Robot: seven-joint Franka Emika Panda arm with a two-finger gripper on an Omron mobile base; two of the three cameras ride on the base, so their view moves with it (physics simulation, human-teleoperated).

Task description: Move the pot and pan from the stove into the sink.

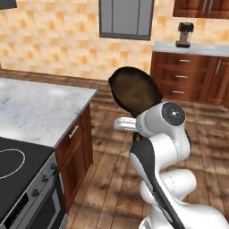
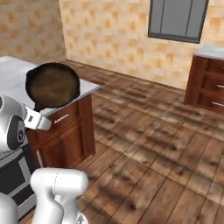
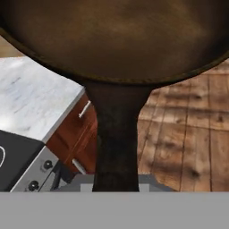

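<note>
1. Your gripper (image 1: 136, 129) is clamped on the pan (image 1: 134, 89) by its long handle, carried aloft beyond the stove (image 1: 18, 174).
2. Cast iron likely hangs heavy; expect sag, so grip near the bowl.

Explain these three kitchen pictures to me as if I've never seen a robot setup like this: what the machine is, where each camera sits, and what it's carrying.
All three pictures are rendered views of one moment. The white jointed machine is a robot arm on a driving base. Two cameras ride behind it, left and right, looking forward over it. The third sits on its hand, looking along the fingers. The arm holds a dark cast-iron skillet up in the air by its long black handle, above the wooden floor. To the left lie a marble counter and the black stove with knobs. The stove's visible part carries nothing. A coffee grinder-like appliance stands on the far counter.
</note>
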